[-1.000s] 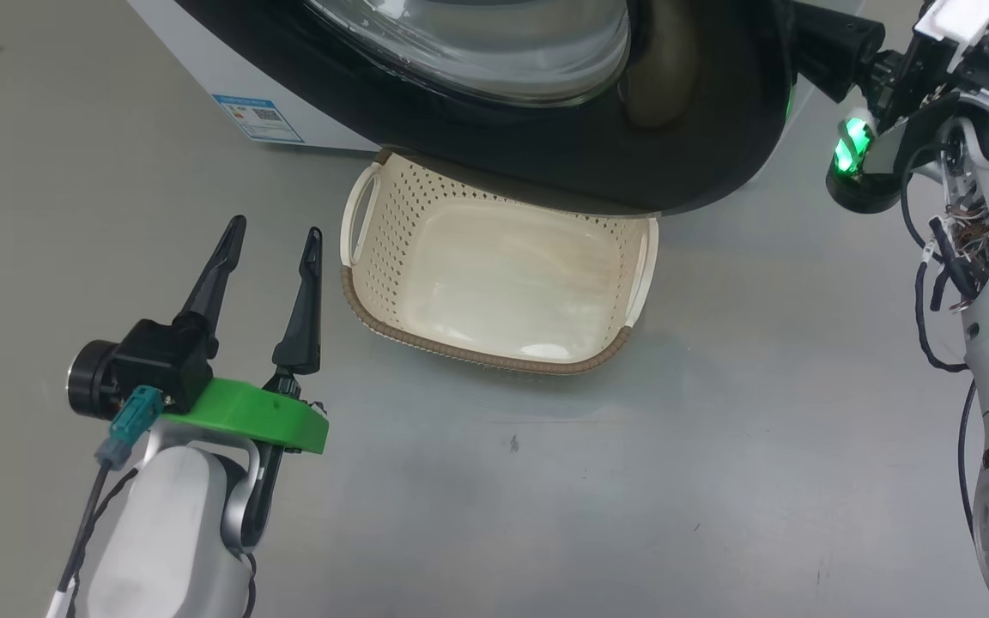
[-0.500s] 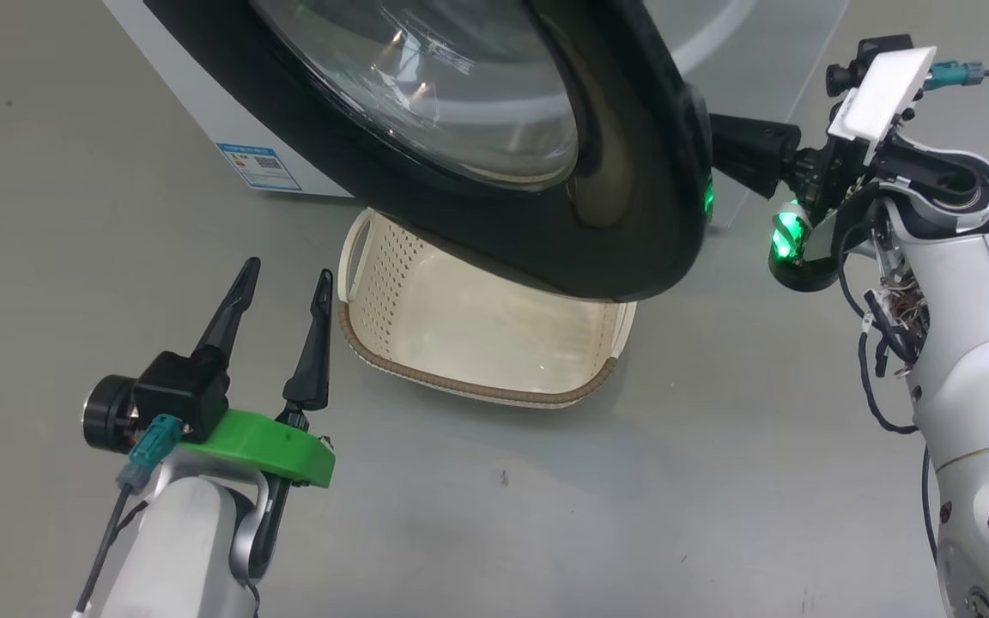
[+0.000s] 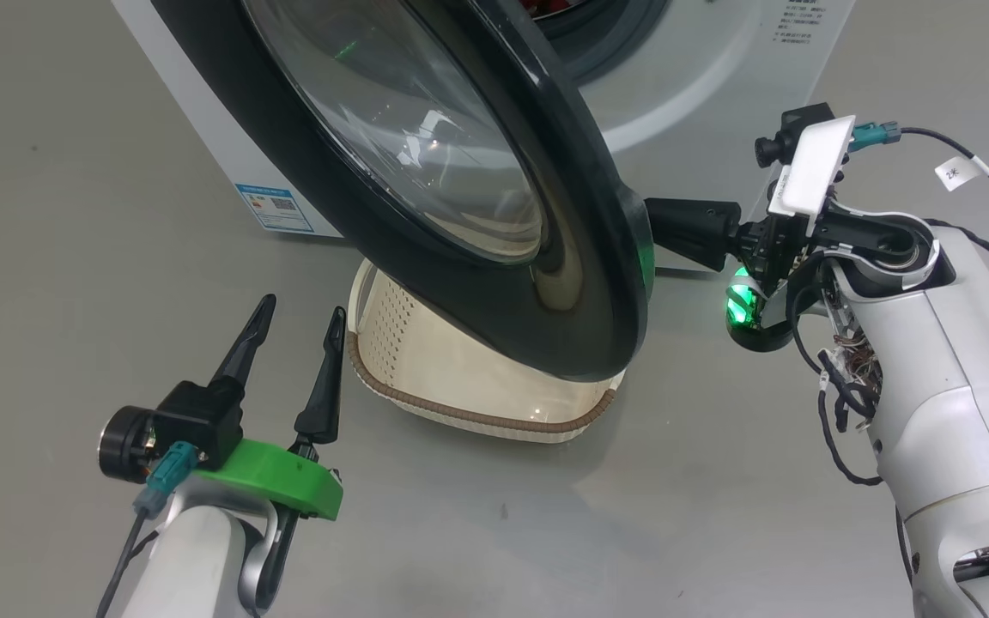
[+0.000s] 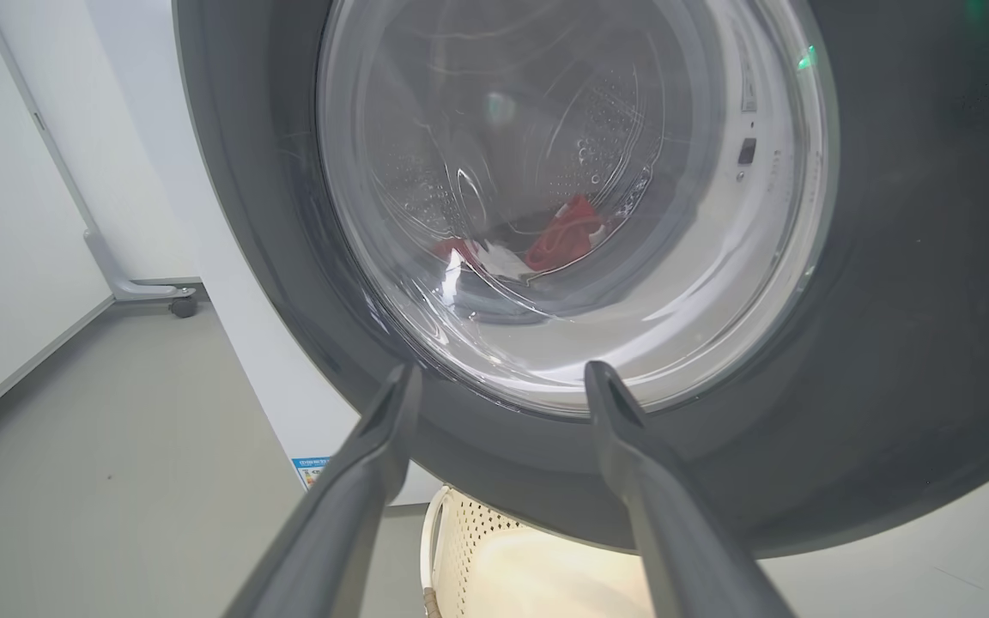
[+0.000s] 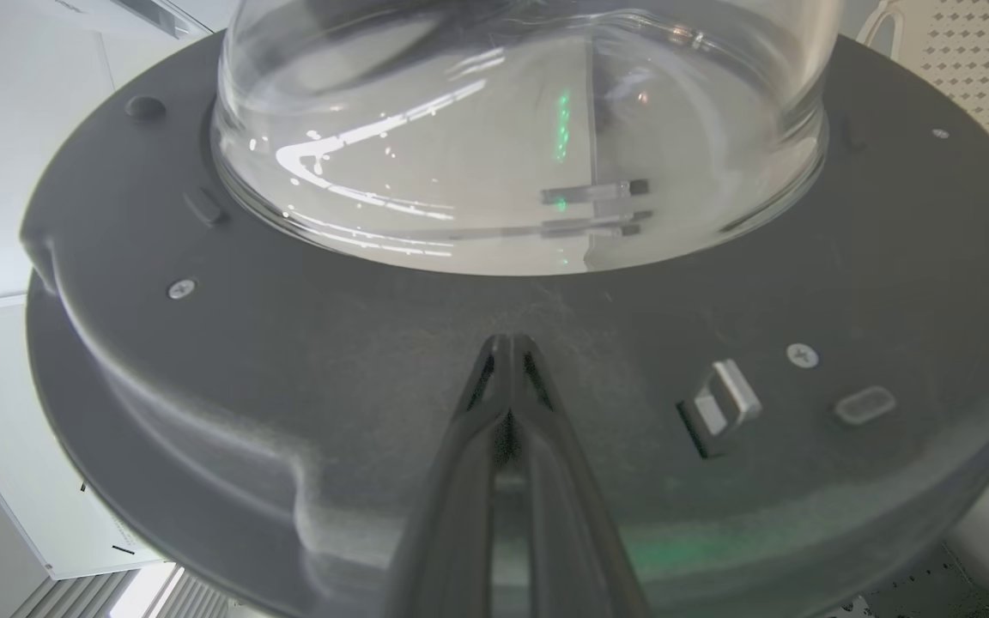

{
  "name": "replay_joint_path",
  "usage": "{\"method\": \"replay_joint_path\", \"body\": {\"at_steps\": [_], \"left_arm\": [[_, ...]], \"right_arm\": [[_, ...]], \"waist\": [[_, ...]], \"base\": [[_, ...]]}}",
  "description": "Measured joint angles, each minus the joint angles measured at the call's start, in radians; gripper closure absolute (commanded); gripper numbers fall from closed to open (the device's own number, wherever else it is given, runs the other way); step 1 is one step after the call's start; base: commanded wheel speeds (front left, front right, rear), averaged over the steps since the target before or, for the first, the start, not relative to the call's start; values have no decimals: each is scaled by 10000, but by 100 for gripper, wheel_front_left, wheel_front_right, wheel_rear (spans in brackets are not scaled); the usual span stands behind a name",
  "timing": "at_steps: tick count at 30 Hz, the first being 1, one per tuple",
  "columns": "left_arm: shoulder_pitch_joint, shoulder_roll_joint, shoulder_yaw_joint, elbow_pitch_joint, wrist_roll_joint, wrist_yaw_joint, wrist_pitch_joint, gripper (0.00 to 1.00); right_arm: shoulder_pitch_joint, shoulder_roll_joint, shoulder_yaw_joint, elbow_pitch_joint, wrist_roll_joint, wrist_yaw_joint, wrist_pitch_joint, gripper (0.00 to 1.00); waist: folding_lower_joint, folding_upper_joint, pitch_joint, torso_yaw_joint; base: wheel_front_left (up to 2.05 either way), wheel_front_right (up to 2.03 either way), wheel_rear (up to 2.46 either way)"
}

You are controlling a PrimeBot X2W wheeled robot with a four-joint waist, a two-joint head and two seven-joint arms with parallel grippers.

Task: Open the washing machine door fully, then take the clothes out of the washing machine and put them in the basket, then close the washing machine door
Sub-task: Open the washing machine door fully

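- The washing machine door (image 3: 426,180) had swung wider than half a second before. It stood more edge-on in the head view, and the white front of the washing machine (image 3: 718,77) had come into sight at 1 o'clock of it. The head camera had shifted as well.
- Through the door's glass, the left wrist view showed the clothes (image 4: 565,239), red with a little white, lying in the drum.
- The right claw (image 5: 507,343) was closed, its two fingers together with nothing between them. Its tips lay against the door's dark inner face just below the glass bowl, with a metal latch (image 5: 722,403) at 4 o'clock of them. In the head view it reached in behind the door's rim from 3 o'clock.
- The basket (image 3: 469,415) sat on the floor (image 3: 718,515) at 6 o'clock of the door, its far part covered by the door's lower rim.
- The left claw (image 3: 301,307) hovered at 9 o'clock of the basket, near it but apart. Its fingers were spread wide and held nothing, pointing toward 12 o'clock.
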Motion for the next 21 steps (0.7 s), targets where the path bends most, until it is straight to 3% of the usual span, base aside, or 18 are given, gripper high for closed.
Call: {"method": "replay_joint_path", "body": {"at_steps": [13, 21], "left_arm": [[282, 12, -157, 6, -19, -36, 0, 0], [441, 15, -188, 2, -19, -38, 0, 0]], "right_arm": [[693, 67, 788, -677, 382, 36, 332, 100], [1134, 67, 1810, -1361, 1319, 38, 332, 100]], "waist": [[0, 0, -519, 385], [0, 0, -680, 693]], "base": [[0, 0, 0], [0, 0, 0]]}}
